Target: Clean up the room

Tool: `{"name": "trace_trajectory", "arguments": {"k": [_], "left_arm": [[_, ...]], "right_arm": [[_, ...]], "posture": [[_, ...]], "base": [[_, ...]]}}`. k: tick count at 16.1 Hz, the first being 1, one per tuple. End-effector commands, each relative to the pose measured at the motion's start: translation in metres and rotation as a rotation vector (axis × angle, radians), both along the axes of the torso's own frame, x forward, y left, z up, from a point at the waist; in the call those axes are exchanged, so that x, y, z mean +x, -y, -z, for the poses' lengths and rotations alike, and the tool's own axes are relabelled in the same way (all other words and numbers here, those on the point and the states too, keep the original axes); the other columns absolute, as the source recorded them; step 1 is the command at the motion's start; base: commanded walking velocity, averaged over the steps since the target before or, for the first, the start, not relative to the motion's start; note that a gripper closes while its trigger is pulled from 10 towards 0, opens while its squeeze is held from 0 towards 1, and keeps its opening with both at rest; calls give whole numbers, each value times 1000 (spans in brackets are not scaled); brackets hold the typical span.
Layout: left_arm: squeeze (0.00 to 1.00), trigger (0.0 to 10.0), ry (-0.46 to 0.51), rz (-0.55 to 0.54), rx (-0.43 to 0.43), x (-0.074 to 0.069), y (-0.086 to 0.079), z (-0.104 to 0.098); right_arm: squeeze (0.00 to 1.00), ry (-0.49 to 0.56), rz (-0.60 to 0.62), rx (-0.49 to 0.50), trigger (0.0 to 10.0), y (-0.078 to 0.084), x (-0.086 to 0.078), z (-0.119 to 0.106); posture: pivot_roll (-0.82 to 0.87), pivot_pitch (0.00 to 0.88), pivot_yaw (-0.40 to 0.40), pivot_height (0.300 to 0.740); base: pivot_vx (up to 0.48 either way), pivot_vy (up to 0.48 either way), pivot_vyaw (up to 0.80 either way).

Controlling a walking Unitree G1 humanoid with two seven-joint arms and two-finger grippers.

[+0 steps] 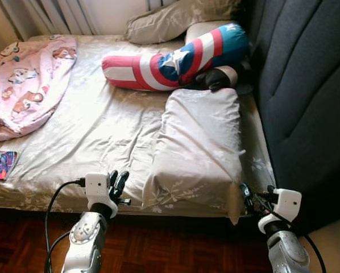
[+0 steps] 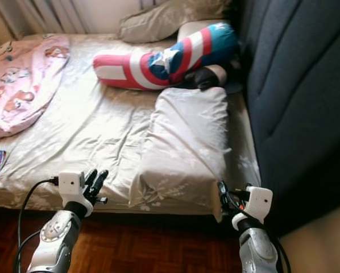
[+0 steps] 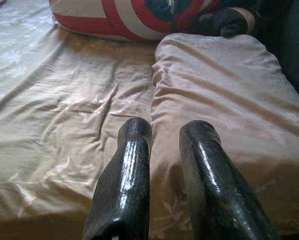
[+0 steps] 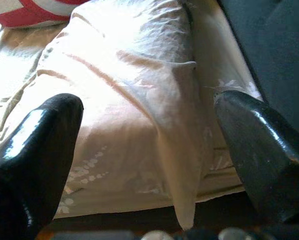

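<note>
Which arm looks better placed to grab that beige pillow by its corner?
Probably the right. Its gripper sits beside the pillow corner, jaws wide open. The left gripper faces the sheet, jaws nearly closed.

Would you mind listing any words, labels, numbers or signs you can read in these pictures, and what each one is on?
No legible text anywhere.
Striped bolster: a white star and red, white and blue stripes, no words.
Pink blanket: cartoon prints; any lettering is too blurred to read.
Colourful booklet at the bed's edge: cover too small to read.
</note>
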State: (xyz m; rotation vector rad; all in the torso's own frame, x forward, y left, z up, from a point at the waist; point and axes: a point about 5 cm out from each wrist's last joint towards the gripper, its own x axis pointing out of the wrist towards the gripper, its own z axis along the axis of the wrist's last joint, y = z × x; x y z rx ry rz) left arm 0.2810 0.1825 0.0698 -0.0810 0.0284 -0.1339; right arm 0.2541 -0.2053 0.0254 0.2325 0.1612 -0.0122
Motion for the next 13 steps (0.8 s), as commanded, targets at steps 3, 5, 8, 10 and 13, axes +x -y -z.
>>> {"name": "trace_trajectory", "arguments": {"k": [3, 5, 8, 10, 13], "left_arm": [[0, 10000, -20, -1, -1, -3, -2, 2], [0, 10000, -21, 1, -4, -3, 0, 2], [0, 10000, -22, 4, -13, -4, 3, 3], [0, 10000, -20, 5, -16, -5, 4, 3], [0, 10000, -21, 19, -15, -4, 5, 2]], "right_arm": [[0, -4, -28, -12, 10000, -3, -4, 1], [0, 8, -52, -31, 10000, -4, -6, -1], [0, -8, -38, 0, 10000, -3, -7, 1], [0, -9, -37, 7, 10000, -3, -7, 1], [0, -9, -26, 18, 10000, -3, -5, 0]], "posture": [[-24, 143, 11, 740], [-32, 147, 8, 740], [-30, 151, -1, 740], [-31, 153, -3, 740], [-31, 156, -2, 740]], "base": [[286, 0, 0], [287, 0, 694], [294, 0, 0], [291, 0, 0], [0, 0, 0]]}}
